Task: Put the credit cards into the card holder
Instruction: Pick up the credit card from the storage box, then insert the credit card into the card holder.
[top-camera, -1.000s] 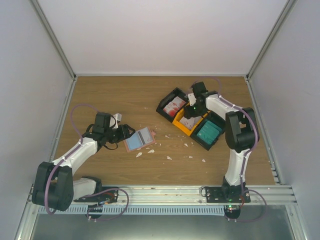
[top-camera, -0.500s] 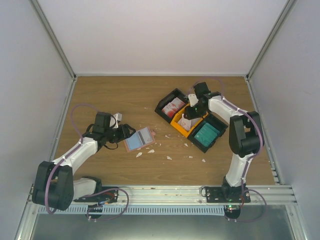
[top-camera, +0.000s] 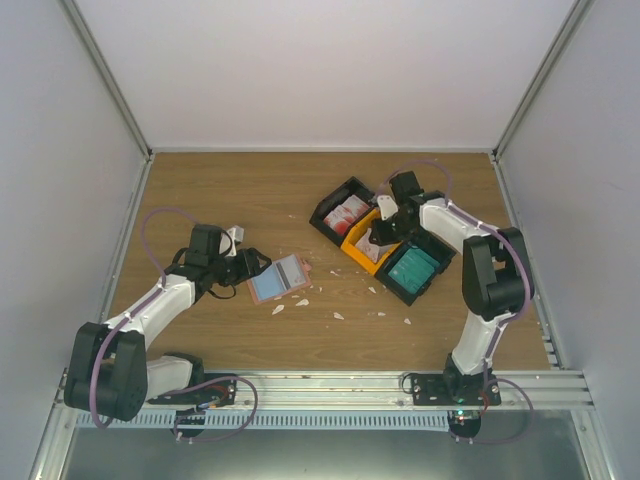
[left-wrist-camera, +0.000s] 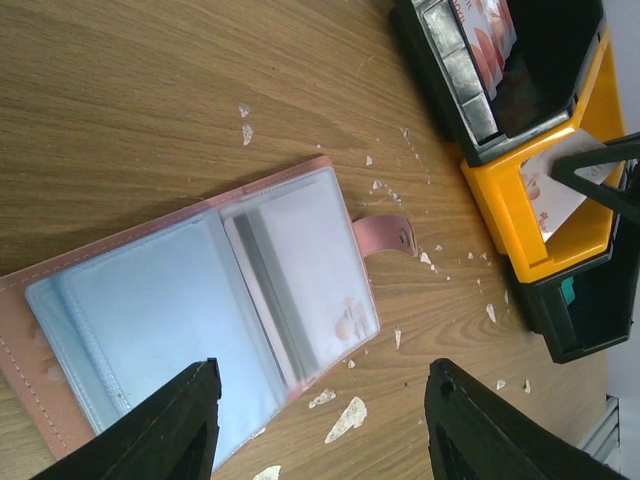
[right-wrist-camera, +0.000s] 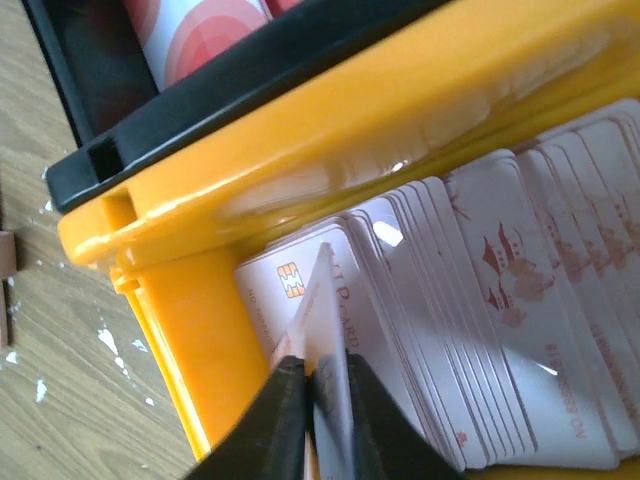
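The salmon-pink book-style card holder (left-wrist-camera: 200, 310) lies open, blue pockets up, long axis left-right, beside the left gripper (left-wrist-camera: 322, 380), fingers spread, while the right gripper (right-wrist-camera: 322, 385) pinches one whitish-pink plastic card (right-wrist-camera: 322, 300).

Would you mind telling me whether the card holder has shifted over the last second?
No. The card holder lies open in the same spot, just as far from the white scraps beside it.

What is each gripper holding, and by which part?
Right gripper: jaws shut on the near end of one whitish card, stood edge-on at the end of the stack in the orange bin. Left gripper: open at the open card holder, holding nothing.
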